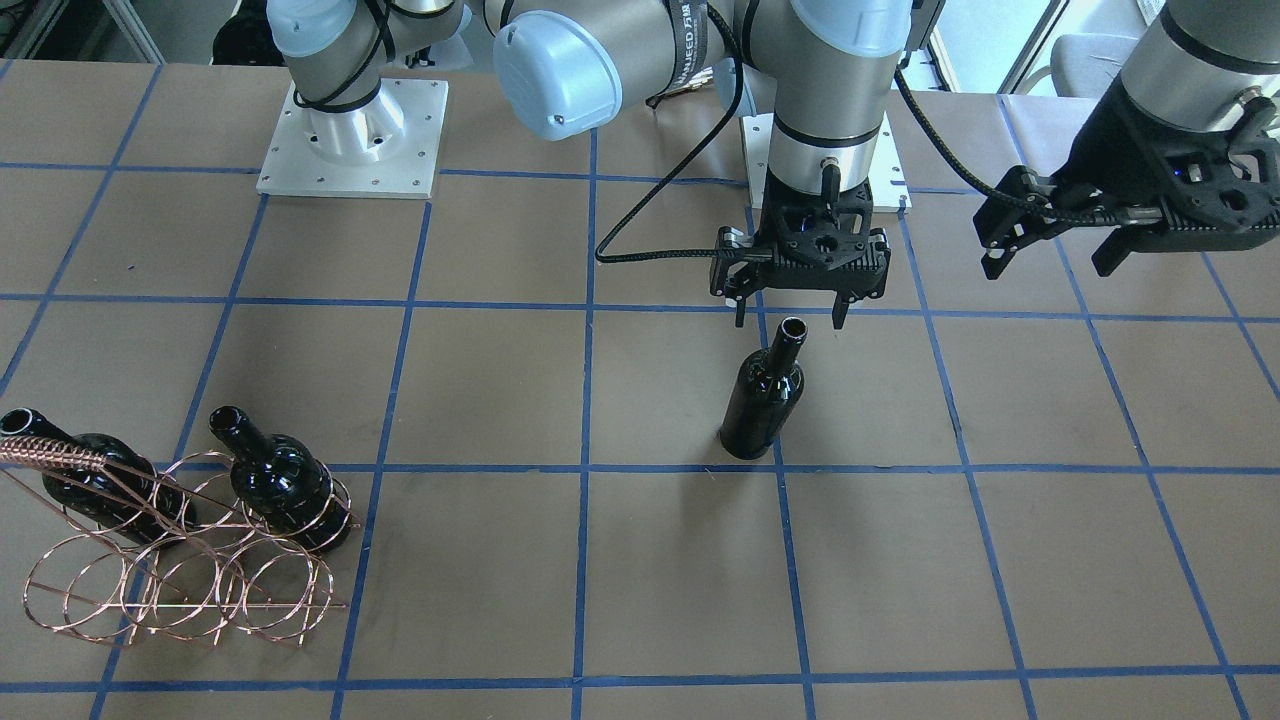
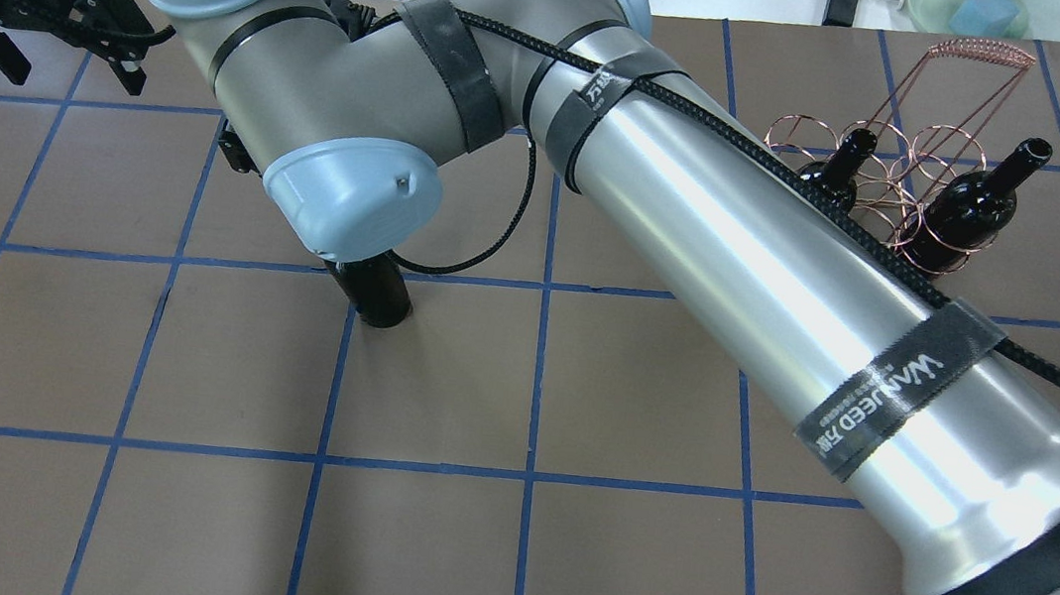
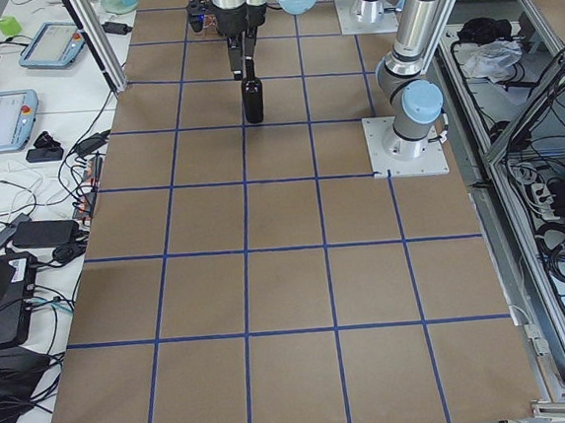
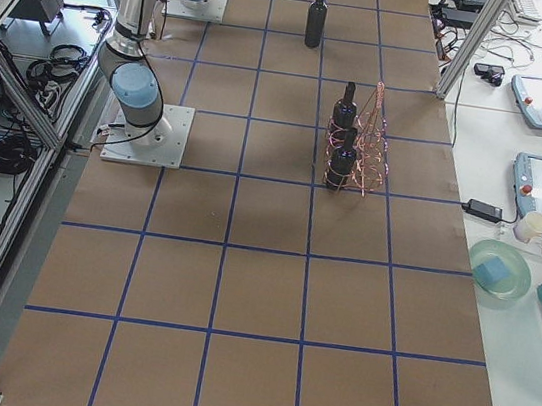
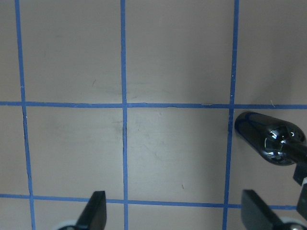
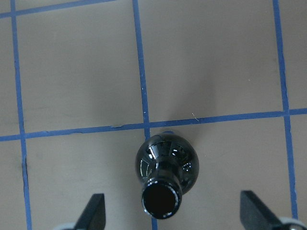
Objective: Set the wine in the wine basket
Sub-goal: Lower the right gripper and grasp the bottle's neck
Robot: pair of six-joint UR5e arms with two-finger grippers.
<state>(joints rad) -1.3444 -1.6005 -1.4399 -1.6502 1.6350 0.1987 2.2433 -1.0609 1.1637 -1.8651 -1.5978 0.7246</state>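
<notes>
Holding seemingly two bottles (image 1: 285,482), wine basket (image 1: 182,592) stands; right end effector (image 1: 789,322) spread above wine (image 1: 762,402).

wine (image 1: 762,400): glossy black | wine basket (image 1: 50,456): copper wire | table (image 1: 480,380): brown, blue grid

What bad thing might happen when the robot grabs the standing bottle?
The bottle stands free on the table, and the right tool hangs open over its slim neck. If the tool closes off-centre, it might knock the bottle over. The glossy glass might also slip out. The basket is thin wire, so pushing a bottle in might shift it.
</notes>
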